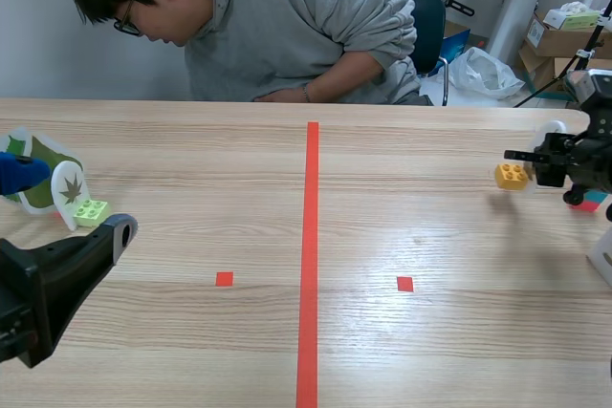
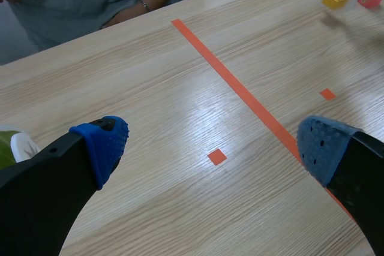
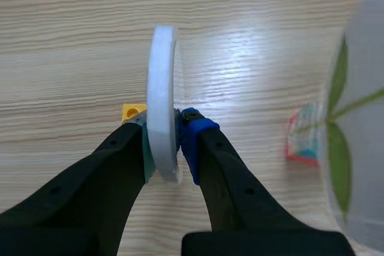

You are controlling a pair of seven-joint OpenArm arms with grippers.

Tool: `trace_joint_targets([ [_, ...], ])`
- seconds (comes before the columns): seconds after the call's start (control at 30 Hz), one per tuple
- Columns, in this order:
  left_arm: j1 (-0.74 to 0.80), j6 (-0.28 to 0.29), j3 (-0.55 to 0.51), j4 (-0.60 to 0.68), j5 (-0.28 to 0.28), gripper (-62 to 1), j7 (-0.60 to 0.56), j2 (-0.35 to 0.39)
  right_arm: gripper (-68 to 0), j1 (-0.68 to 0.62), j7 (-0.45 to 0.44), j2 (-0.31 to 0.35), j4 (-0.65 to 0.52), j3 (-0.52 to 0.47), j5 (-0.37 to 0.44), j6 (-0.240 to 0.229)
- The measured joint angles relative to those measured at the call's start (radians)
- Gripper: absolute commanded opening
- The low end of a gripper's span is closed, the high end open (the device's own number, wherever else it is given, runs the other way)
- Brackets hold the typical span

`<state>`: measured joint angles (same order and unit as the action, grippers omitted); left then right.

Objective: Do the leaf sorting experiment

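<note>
Table of pale wood grain, smooth with a soft sheen. The right gripper is pinching a white card, thin, round-edged and held edge-on above the table near its right end. The left gripper hangs low with its fingers spread wide, and its blue pads are dotted and rubbery.

Bricks, studded plastic: three. The yellow brick is just beside the right gripper, the red-and-teal brick lies close by, and the green brick sits at the left. Touching the green brick are two rounded leaf cards, one printed with a dark spiky leaf. A blurred card with oval green leaves looms beside the right gripper.
</note>
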<state>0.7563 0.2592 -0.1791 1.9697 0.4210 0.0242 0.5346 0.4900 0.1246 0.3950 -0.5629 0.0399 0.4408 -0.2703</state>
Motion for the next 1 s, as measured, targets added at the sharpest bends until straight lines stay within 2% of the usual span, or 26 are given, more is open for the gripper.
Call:
trace_joint_targets([
  [0.3,0.0,0.0,0.0,0.0,0.0,-0.7,-0.013,0.0,-62.2,-0.055,0.003,-0.002,0.0,-0.004,0.006,0.046],
  [0.53,0.0,0.0,0.0,0.0,0.0,-0.7,-0.013,0.0,-62.0,-0.078,-0.041,-0.002,-0.005,-0.004,0.006,0.046],
  [0.73,0.0,0.0,0.0,0.0,0.0,-0.7,-0.013,0.0,-51.4,-0.078,-0.04,-0.002,-0.005,-0.004,0.006,0.046],
  [1.0,0.0,0.0,0.0,0.0,0.0,-0.7,-0.013,0.0,-50.5,-0.078,-0.037,-0.002,-0.005,-0.004,0.006,0.046],
])
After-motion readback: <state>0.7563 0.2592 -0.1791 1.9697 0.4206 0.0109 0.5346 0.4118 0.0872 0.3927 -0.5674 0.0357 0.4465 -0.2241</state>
